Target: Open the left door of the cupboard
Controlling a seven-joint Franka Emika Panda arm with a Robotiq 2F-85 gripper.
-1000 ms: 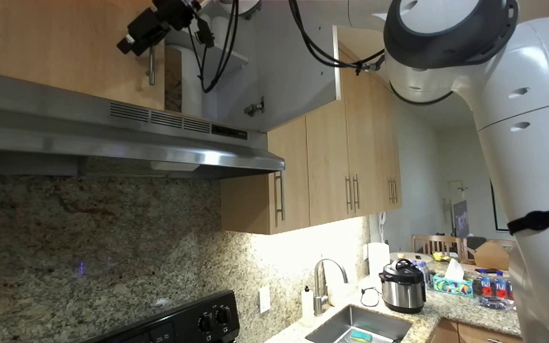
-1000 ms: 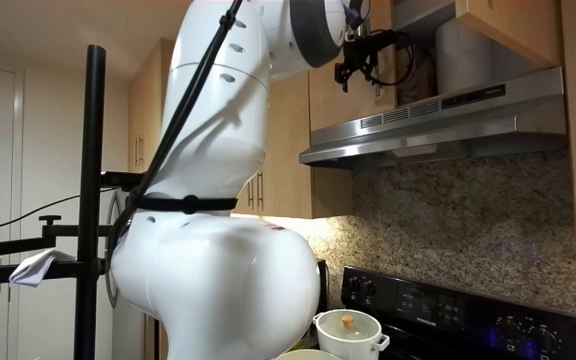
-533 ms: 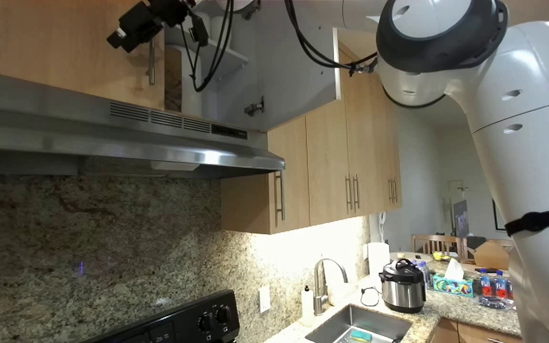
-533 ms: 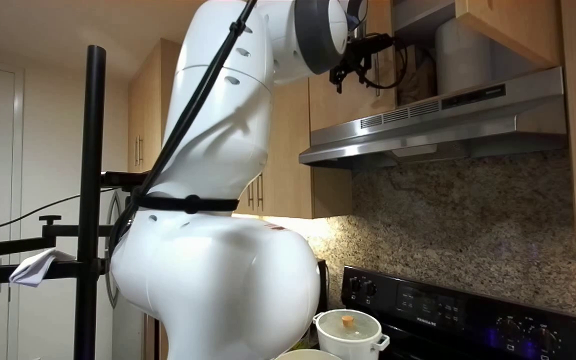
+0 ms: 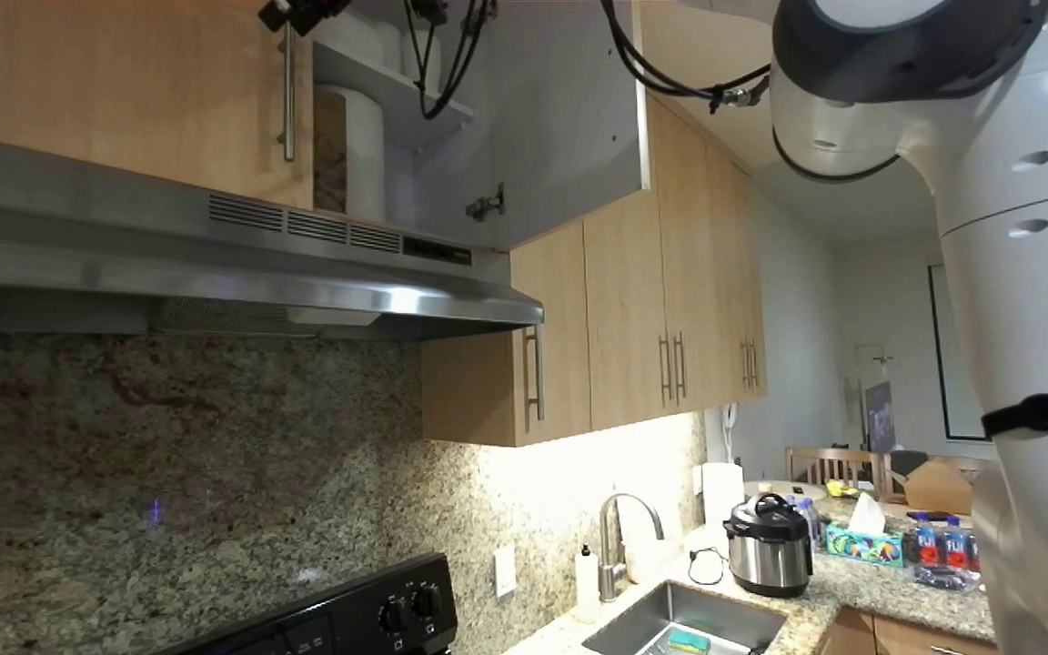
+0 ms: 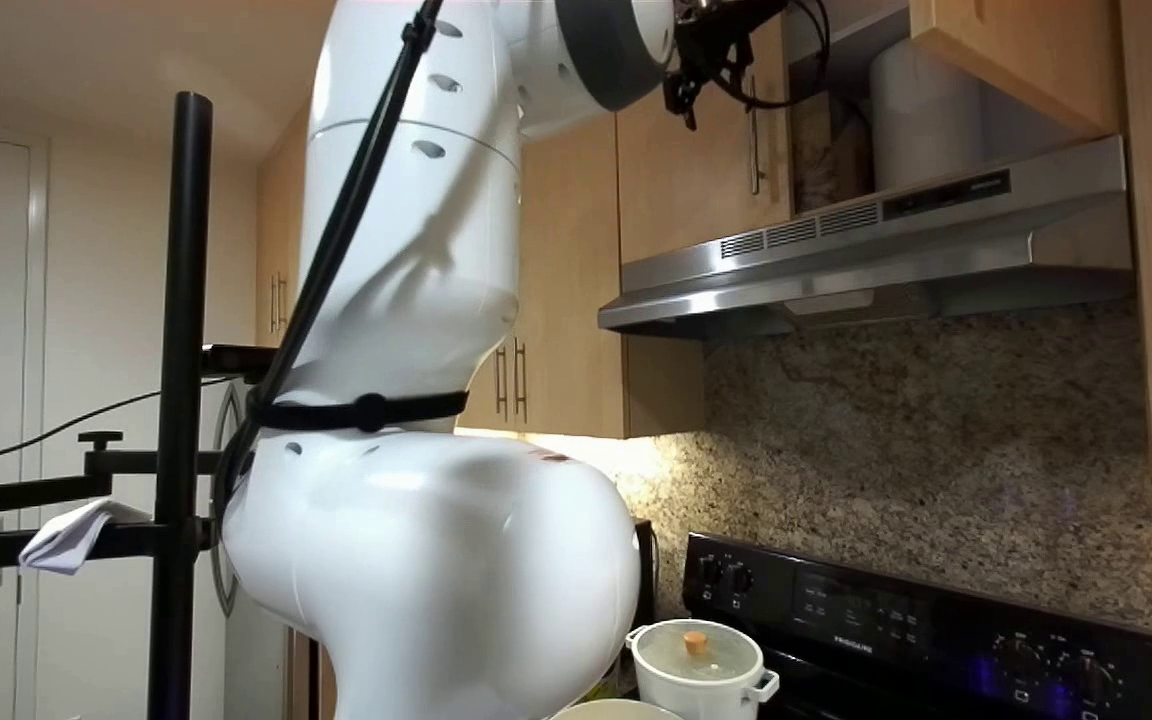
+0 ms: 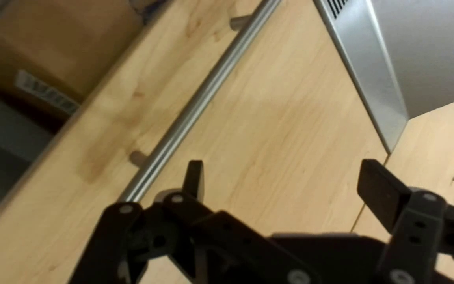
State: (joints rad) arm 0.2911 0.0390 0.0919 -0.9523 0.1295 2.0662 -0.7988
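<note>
Wrist view: at the lower edge, a black two-fingered tool (image 7: 282, 169), released, with a wide gap between its fingers (image 7: 193, 179). Behind it, the left door (image 7: 282, 126), a flat, honey-coloured light-wood panel bearing a slim cylindrical metal bar handle (image 7: 206, 90), itself outside the gap and partly behind one finger; contact impossible to tell. Past the door's edge, a brown cardboard box (image 7: 65, 35); at upper right, a stainless-steel range hood (image 7: 369, 71).

In an exterior view: at upper left, the left door, closed, directly above the range hood, with the bar handle upright near its right-hand edge. Just beside it, the uncovered half of the cupboard (image 5: 451, 182), a short, wide light-wood wall cabinet with a pale interior, containing a white cylindrical object (image 5: 365, 155); farther right, a pale grey door face (image 5: 569, 118), swung outward. At right, a smooth white robot arm (image 5: 1033, 273).

In an exterior view: the tool in front of the left door, near the bar handle; below, a white lidded pot (image 6: 696, 690).
</note>
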